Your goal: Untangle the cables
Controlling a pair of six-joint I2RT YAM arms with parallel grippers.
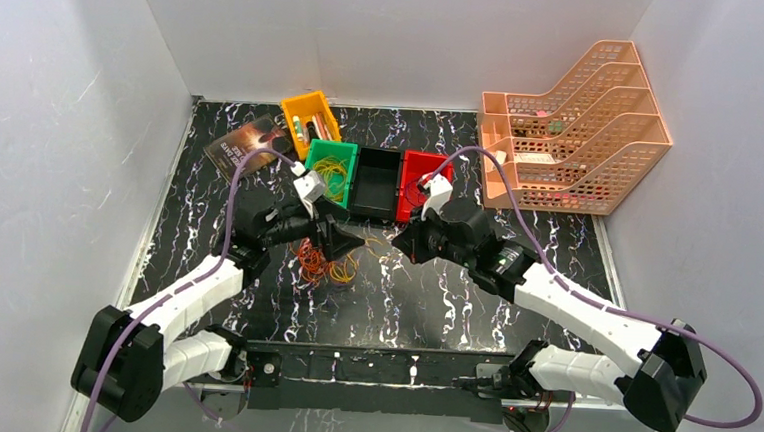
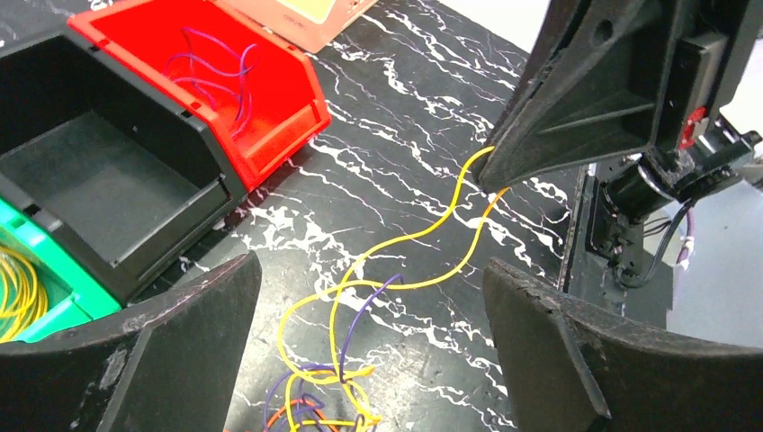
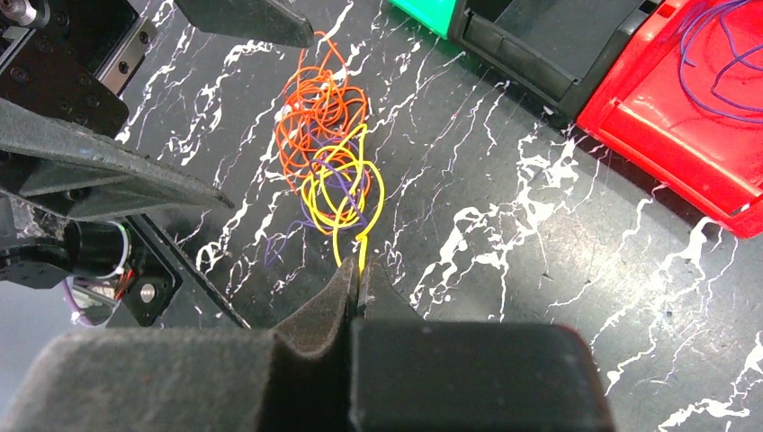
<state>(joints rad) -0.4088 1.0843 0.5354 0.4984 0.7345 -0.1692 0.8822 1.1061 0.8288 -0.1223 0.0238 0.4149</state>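
Yellow strand is sitting pinched between my right fingers, closed tight on it at the bottom middle of the right wrist view. I'm judging that I'm teasing it out of the cables, bunched on the counter at centre frame. My left fingers are hanging open above that bunch; next I'm needing a steady pull away. Farther up, the book is showing lettering too small to read.

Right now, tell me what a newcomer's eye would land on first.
A bright tangle of orange, yellow and purple cables lies mid-table. The right tool is shut on a yellow strand leading from it; the left tool hangs open above. Behind stand a green bin, black bin and red bin side by side.
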